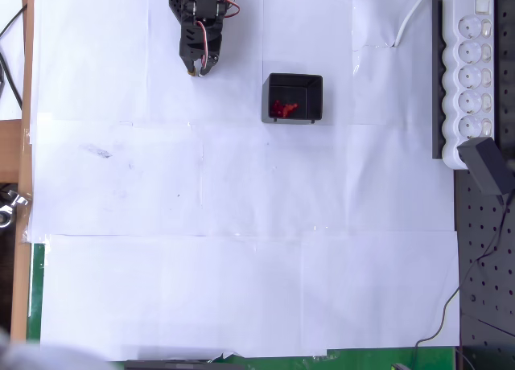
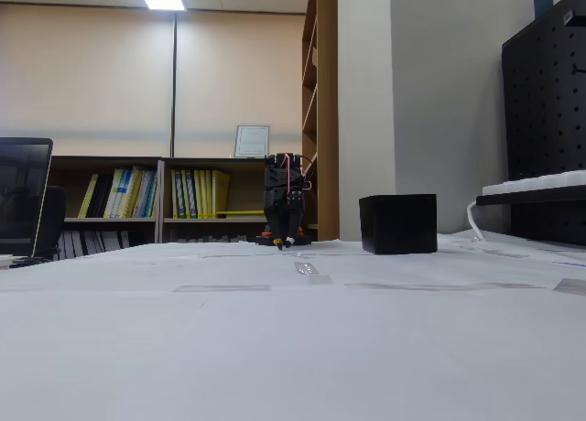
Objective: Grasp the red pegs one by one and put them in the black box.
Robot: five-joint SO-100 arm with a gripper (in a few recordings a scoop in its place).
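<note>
Inside square black box (image 1: 315, 87), red pegs (image 1: 282, 108)

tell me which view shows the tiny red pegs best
The overhead view: it looks down into the small black open-topped plastic box, where the tiny dark-red pegs lie clustered. The fixed view shows the box's outer wall, hiding them.

Your arm's gripper (image 2: 286, 241) points down at the white paper-covered table (image 2: 293, 348) | the black box (image 2: 397, 223) stands to its right, apart | bookshelves (image 2: 156, 197) and a framed certificate (image 2: 252, 141) fill your background.
</note>
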